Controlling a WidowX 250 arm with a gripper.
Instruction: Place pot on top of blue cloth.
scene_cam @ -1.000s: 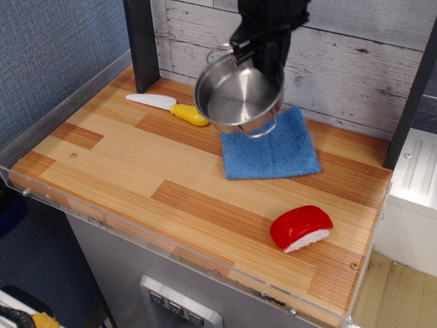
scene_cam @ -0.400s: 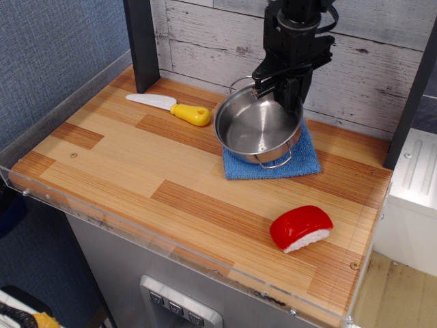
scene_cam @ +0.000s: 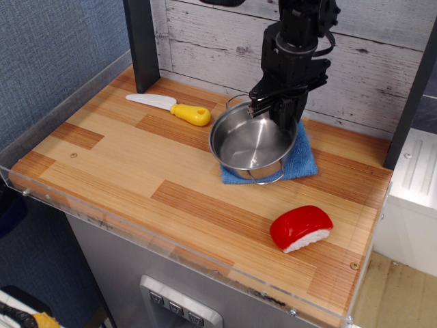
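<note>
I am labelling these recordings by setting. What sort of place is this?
Probably a toy kitchen test bench: a wooden counter with a clear rim, holding a small pot, a plastic knife and toy sushi.

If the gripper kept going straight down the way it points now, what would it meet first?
The gripper points down and is shut on the far rim of the pot. Straight below lies the blue cloth, so the pot's base would probably press into the cloth first, though the remaining gap is unclear.
</note>
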